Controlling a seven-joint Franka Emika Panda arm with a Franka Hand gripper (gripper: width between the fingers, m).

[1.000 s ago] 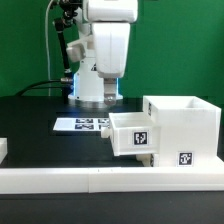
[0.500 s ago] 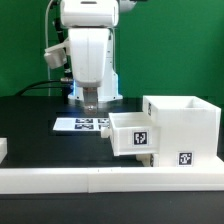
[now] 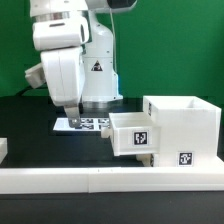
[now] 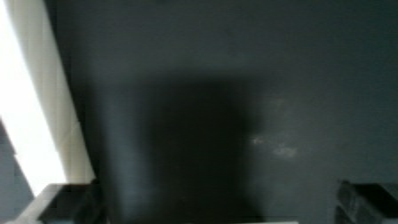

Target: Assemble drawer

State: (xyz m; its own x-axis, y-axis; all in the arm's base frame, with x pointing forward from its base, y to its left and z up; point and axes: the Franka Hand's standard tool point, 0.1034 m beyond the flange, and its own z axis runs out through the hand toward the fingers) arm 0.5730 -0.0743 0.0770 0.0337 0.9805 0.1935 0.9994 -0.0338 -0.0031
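The drawer's white shell [image 3: 183,128] stands at the exterior view's right, with a tag on its front. One shallow tray [image 3: 132,134] sits partly pushed into the shell's side, tag facing out. A small white piece [image 3: 3,150] at the left edge is cut off, so I cannot tell what it is. My gripper [image 3: 68,114] hangs over the dark table left of the tray, apart from it. In the wrist view the gripper [image 4: 217,205] is open and empty, with dark fingertips [image 4: 71,203] at both corners and only table between them.
The marker board [image 3: 85,123] lies flat behind the gripper. A long low white border rail [image 3: 110,179] runs along the table's front. A white strip [image 4: 36,110] shows at one side of the wrist view. The robot base stands at the back.
The arm has swung toward the exterior view's left, away from the tray and shell, and the gripper has come lower over the table. The drawer parts have not moved.
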